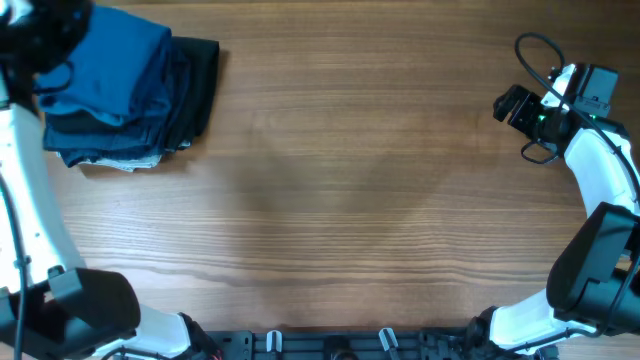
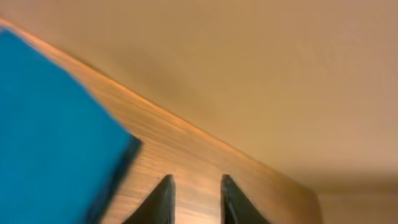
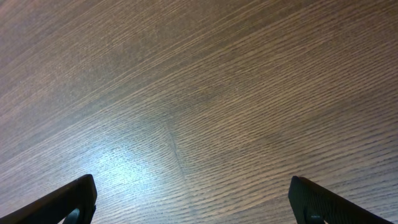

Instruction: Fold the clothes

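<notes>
Black-fingered, the left gripper (image 2: pixel 196 182) stands slightly parted and empty just beside the one bright blue soft polo shirt (image 1: pixel 105 60), lying folded atop a dark navy folded garment (image 1: pixel 100 145) and a black folded garment (image 1: pixel 195 85) at the wooden table's (image 1: pixel 350 180) far left corner, while the right gripper (image 3: pixel 191 186) hangs wide-spread, empty; folding looks finished.

I saw dark navy and black folded garments (image 1: pixel 190 90) stacked close beside my left hand (image 2: pixel 196 200), on the bare wooden desk (image 1: pixel 350 190).
</notes>
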You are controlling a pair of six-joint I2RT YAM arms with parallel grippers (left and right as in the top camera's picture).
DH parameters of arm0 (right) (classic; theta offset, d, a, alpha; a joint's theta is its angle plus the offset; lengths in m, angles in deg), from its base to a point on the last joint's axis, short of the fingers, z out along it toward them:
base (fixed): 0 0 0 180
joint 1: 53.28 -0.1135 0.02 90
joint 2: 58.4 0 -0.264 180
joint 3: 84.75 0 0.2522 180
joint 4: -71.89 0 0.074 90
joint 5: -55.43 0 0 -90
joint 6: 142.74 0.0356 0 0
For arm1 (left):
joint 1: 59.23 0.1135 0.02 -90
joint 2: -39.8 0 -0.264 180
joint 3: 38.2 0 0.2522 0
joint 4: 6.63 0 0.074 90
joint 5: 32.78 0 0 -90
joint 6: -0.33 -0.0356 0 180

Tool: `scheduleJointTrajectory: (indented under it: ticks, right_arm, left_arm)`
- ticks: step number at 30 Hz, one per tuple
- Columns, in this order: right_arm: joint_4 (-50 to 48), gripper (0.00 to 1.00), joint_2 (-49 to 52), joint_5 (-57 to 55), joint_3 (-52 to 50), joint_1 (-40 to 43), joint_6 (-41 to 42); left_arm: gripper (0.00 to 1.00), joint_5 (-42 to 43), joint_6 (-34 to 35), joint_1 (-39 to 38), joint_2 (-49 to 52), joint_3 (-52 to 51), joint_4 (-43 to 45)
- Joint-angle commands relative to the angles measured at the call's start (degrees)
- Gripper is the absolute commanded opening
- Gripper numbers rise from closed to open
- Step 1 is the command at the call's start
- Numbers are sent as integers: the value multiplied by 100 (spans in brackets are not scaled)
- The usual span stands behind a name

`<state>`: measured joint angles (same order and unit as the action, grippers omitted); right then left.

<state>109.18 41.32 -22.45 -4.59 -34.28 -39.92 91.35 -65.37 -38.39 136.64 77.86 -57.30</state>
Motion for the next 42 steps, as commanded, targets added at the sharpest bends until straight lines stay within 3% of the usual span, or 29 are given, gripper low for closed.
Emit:
scheduleJointTrajectory:
  ticks: [1,2,10,42]
  right_arm:
    - [-13,100,-59,-74,72,-24,76]
    - [-13,100,-59,-74,72,-24,72]
    - [-13,100,-59,-74,72,-24,72]
    - [-11,100,-374,-96,72,-85,85]
  left_arm:
    - [82,74,57,-466,105,2,-79]
    - [100,74,57,-560,116,2,-120]
    - [100,76,57,-977,127,2,-166]
    - [100,76,57,-975,127,2,-166]
